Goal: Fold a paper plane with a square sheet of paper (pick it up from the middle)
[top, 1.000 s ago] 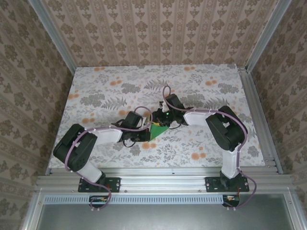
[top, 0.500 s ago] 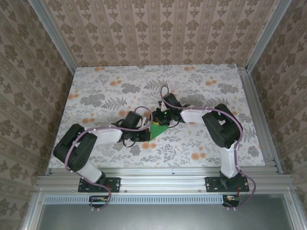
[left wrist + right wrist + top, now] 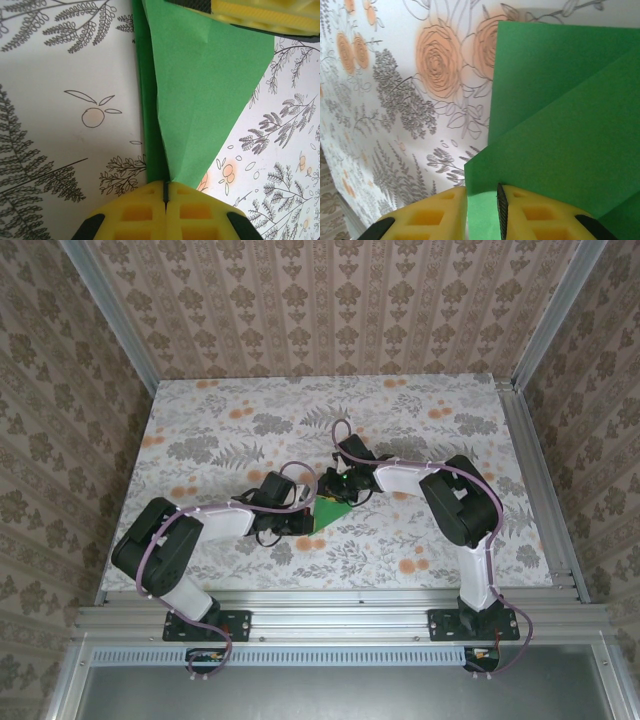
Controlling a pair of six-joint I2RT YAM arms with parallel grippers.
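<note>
Your left jaws are pressed together, yellow pads (image 3: 140,212) meeting on a thin line, and they pinch the narrow pointed end of the sheet of paper (image 3: 200,90). Your right jaws stand slightly apart, and a folded corner of the sheet (image 3: 570,125) reaches into the slit between their pads (image 3: 430,217); you cannot tell whether they press on it.

The paper is plain bright green with no print. It is folded into a wedge that widens away from the left jaws, with a long crease running from the point and a darker strip of green beside it. One flap overlaps another on a slant.

From above you see it (image 3: 330,512) as a small green triangle between the two wrists, on the floral desk (image 3: 250,420), towards its near half.
</note>
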